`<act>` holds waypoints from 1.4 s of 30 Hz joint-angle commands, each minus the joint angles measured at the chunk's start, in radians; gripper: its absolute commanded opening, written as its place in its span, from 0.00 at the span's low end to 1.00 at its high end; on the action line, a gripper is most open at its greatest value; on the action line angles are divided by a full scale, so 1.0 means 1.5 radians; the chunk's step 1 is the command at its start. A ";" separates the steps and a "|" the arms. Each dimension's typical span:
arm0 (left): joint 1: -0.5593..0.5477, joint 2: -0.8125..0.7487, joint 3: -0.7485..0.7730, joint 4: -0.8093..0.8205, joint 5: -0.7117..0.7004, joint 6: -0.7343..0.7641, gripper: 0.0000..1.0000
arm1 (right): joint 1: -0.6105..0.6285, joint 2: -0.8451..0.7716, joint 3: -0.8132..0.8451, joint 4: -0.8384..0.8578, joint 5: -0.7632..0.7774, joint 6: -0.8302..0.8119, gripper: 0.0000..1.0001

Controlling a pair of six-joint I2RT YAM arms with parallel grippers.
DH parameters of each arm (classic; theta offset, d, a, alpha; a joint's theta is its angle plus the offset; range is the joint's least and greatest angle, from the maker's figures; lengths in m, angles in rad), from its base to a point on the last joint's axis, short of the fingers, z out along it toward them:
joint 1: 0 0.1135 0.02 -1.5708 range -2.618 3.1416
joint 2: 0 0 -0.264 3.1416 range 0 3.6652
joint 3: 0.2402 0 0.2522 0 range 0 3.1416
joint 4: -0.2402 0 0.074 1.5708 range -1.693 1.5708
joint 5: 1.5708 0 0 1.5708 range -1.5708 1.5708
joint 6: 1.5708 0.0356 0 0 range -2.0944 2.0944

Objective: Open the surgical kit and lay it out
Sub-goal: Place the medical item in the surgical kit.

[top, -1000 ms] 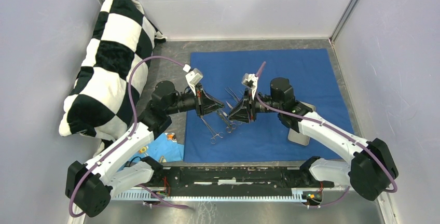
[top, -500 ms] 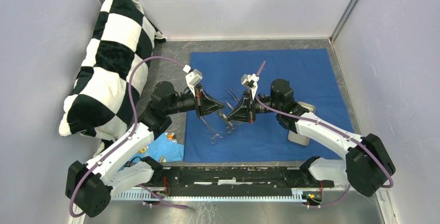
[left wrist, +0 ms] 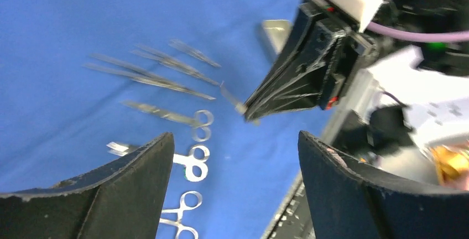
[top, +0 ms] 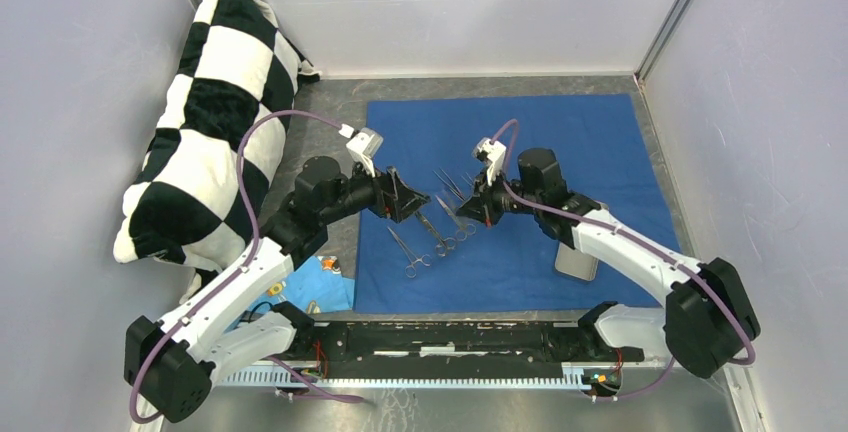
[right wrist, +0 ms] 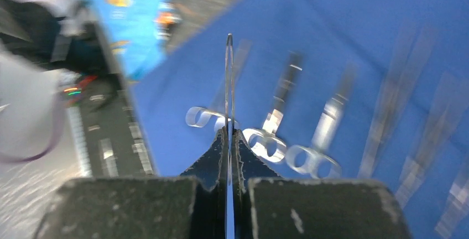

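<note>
Although the dark blue cloth wrap (top: 580, 142) lies opened flat across the middle and right of the bench, close to the far edge, one piece is off it. The right tool (top: 466, 212) is closed on a thin silver instrument (right wrist: 229, 78), which juts straight out beyond its fingertips. The ring-handled instruments (top: 437, 235) lie side by side on the left part of the wrap, rings toward the near edge. Slimmer tweezer-like pieces (top: 450, 184) lie just beyond them toward the far edge. The left tool (top: 410, 202) hovers at the wrap's left edge, jaws wide apart, gripping nothing. The steel tray (top: 578, 264) sits on the wrap's near right part, partly hidden by the right arm. A checkered pillow (top: 210, 122) leans in the far left corner. A light blue scrap (top: 325, 282) lies at the near edge, left of the wrap.
</note>
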 commanded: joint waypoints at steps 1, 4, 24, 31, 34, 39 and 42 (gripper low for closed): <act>0.001 -0.018 0.052 -0.122 -0.260 0.029 0.89 | -0.010 0.036 0.077 -0.208 0.337 -0.104 0.00; 0.001 -0.021 0.054 -0.131 -0.280 0.033 0.89 | -0.010 0.085 0.126 -0.253 0.475 -0.115 0.00; 0.001 -0.013 0.050 -0.124 -0.268 0.035 0.91 | -0.042 0.395 0.382 -0.316 0.549 -0.185 0.00; 0.001 -0.010 0.049 -0.122 -0.264 0.034 0.91 | -0.047 0.411 0.378 -0.304 0.531 -0.191 0.00; 0.001 -0.011 0.048 -0.121 -0.262 0.034 0.91 | -0.049 0.422 0.384 -0.304 0.525 -0.192 0.00; 0.001 -0.009 0.049 -0.120 -0.261 0.034 0.91 | -0.050 0.439 0.397 -0.303 0.514 -0.192 0.01; 0.001 -0.007 0.047 -0.119 -0.260 0.033 0.91 | -0.049 0.449 0.407 -0.308 0.515 -0.193 0.01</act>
